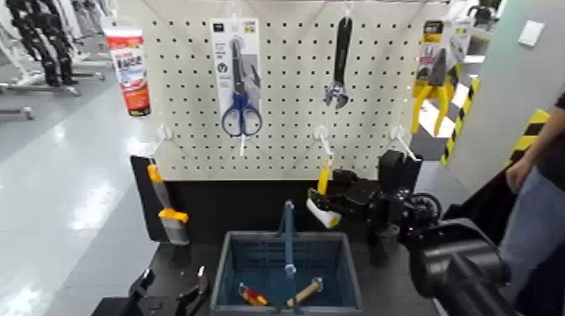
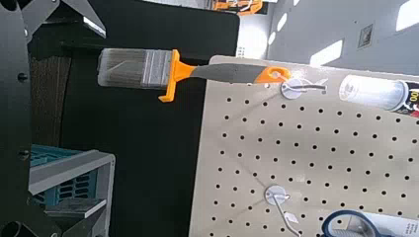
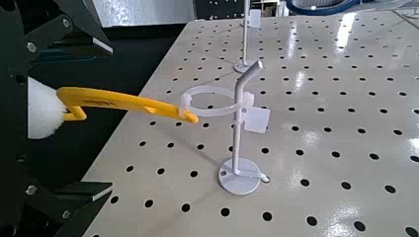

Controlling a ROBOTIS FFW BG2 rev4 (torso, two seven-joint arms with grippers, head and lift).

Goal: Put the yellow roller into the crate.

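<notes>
The yellow roller, white-sleeved, its handle looped over a white hook, hangs between the right gripper's parted jaws, beyond the upright-handled crate, while the left gripper, jaws open, waits at near left.

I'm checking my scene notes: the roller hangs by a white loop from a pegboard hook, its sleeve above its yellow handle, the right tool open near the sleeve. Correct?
The sleeve is below the yellow handle, as the head view shows. The loop, hook and open right tool are as you say.
</notes>
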